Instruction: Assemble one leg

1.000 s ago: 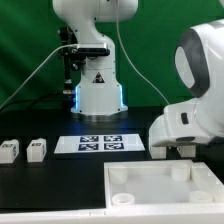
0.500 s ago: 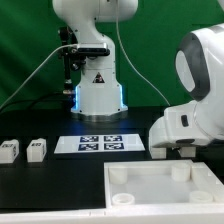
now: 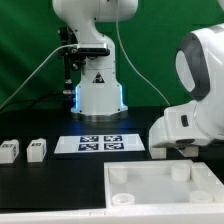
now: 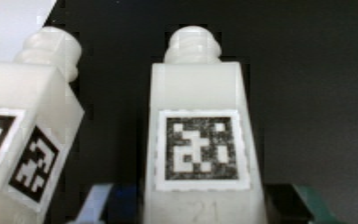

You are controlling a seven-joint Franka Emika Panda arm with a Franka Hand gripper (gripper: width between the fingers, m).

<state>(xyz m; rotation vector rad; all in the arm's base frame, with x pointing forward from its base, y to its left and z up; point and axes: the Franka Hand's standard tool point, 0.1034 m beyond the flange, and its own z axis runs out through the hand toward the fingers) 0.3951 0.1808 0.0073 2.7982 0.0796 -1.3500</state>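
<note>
In the wrist view a white leg (image 4: 201, 120) with a black-and-white tag on its face lies on the black table, its knobbed end pointing away from the hand. My gripper (image 4: 208, 206) straddles its near end, and both fingers (image 4: 119, 206) sit against its sides. A second leg (image 4: 30, 130) lies right beside it. In the exterior view my gripper (image 3: 175, 150) is low over the table at the right, behind the white panel (image 3: 160, 190), and the hand partly hides these two legs. Two more legs (image 3: 9, 151) (image 3: 37, 150) lie at the exterior view's left.
The marker board (image 3: 100, 144) lies in the middle of the table in front of the robot base (image 3: 98, 95). The large white panel with round corner sockets fills the near right.
</note>
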